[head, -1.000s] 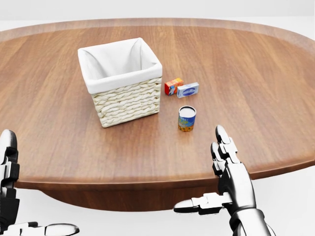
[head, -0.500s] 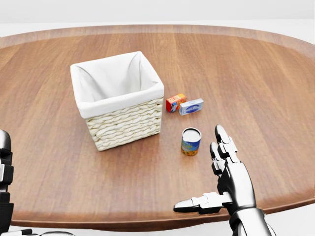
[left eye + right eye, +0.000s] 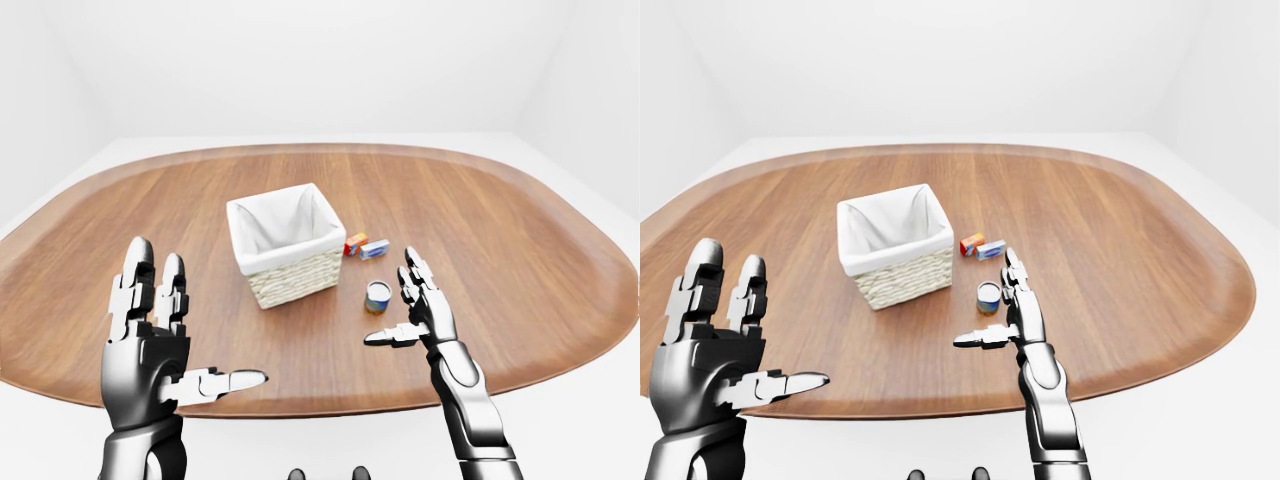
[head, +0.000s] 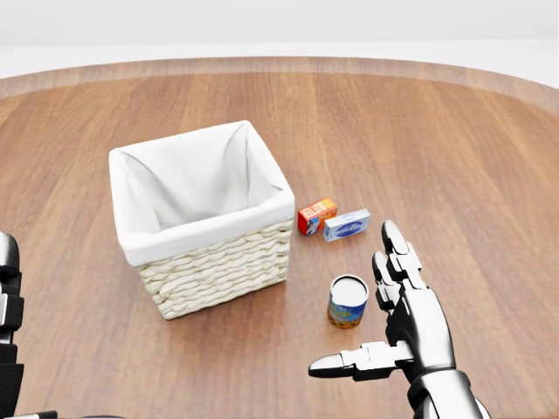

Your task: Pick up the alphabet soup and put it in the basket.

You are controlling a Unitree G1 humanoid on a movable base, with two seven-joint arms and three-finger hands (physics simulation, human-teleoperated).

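White walls and a pale floor ring the big oval wooden surface (image 3: 520, 260), which fills far more of the head view than it did a second ago: its near edge has slid out of the bottom of that view and everything on it has grown and drifted downward together, so it is the camera and base that have moved closer, not the things themselves. That matters for the task, because the alphabet soup (image 4: 348, 301), a small upright can with a pale lid and a blue and yellow label, now stands just beside the right hand (image 4: 406, 319) rather than well beyond it, and I judge it is coming within reach. The can sits on the bare wood to the right of the basket (image 4: 218, 262) in the head view, apart from it, with a small orange box (image 4: 316, 215) and a small blue box (image 4: 346, 224) lying side by side a little above it. The basket, woven and lined in white cloth, looks empty. The right hand is raised with its palm turned toward the can, its fingers (image 4: 395, 249) pointing up and spread apart and the thumb jutting left, holding nothing and not touching the can. The left hand (image 3: 150, 335) is held up well to the left, likewise spread and empty, far from both can and basket. The grasp is not yet begun.
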